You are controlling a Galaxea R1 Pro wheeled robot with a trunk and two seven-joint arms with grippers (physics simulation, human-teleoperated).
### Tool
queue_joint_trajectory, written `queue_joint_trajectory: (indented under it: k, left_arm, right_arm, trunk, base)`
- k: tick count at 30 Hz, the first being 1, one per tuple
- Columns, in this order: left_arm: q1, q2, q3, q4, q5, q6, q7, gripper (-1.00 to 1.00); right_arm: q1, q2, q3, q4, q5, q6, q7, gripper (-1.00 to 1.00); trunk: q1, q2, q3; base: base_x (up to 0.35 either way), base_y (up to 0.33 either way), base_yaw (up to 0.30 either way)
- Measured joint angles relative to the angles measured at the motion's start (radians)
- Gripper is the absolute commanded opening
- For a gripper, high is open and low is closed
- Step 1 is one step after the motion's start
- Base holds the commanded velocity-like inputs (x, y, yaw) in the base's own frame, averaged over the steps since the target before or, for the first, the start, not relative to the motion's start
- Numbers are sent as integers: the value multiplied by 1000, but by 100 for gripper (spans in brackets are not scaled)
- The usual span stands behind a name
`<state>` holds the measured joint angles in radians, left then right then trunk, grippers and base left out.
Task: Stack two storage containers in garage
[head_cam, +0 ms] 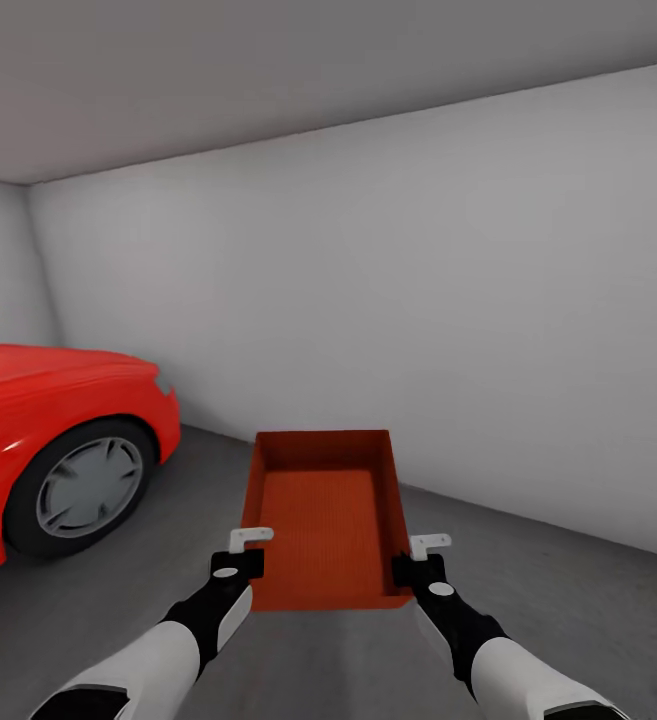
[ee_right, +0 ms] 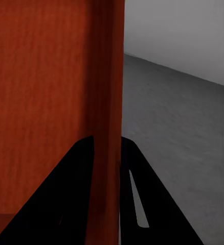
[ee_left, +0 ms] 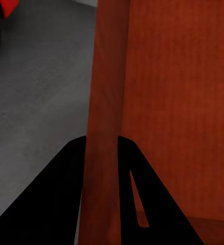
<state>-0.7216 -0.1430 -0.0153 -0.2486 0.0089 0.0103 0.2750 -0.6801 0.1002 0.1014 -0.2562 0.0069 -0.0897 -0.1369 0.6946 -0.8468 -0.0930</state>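
Place: the robot is standing in the garage, facing a plain white wall (head_cam: pixel 448 300), with a red car (head_cam: pixel 48 440) parked at the left.
Container: one orange-red storage container (head_cam: pixel 323 520) is being carried in front of the robot, held up above the grey concrete floor (head_cam: pixel 568 600), open side up and empty.
Left gripper (head_cam: pixel 251 545): it is pinching the container's left side wall near the near corner; in the left wrist view the two dark fingers (ee_left: pixel 56 204) are sitting closed on either side of the thin wall.
Right gripper (head_cam: pixel 430 548): it is doing the same on the right side wall, fingers (ee_right: pixel 61 204) narrowed onto the wall with one inside and one outside.
Heading: the container's long axis is running from near to far, away from the robot toward the wall, its short near end between the two grippers.
Handling: the bin is looking light and fairly stiff, but its walls are thin and smooth, so it is likely to sag or slip if one pinch loosens.
Hold points: gripping both long walls at matching spots, as now, is keeping it level.
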Motion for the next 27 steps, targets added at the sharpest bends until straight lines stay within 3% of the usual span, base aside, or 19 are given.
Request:
queue_joint_trajectory:
  k: [27]
  left_arm:
    - [0,0,0,0,0,0,0,-100]
  right_arm:
    - [0,0,0,0,0,0,0,-100]
  trunk:
    - [0,0,0]
  base:
    - [315,186,-281]
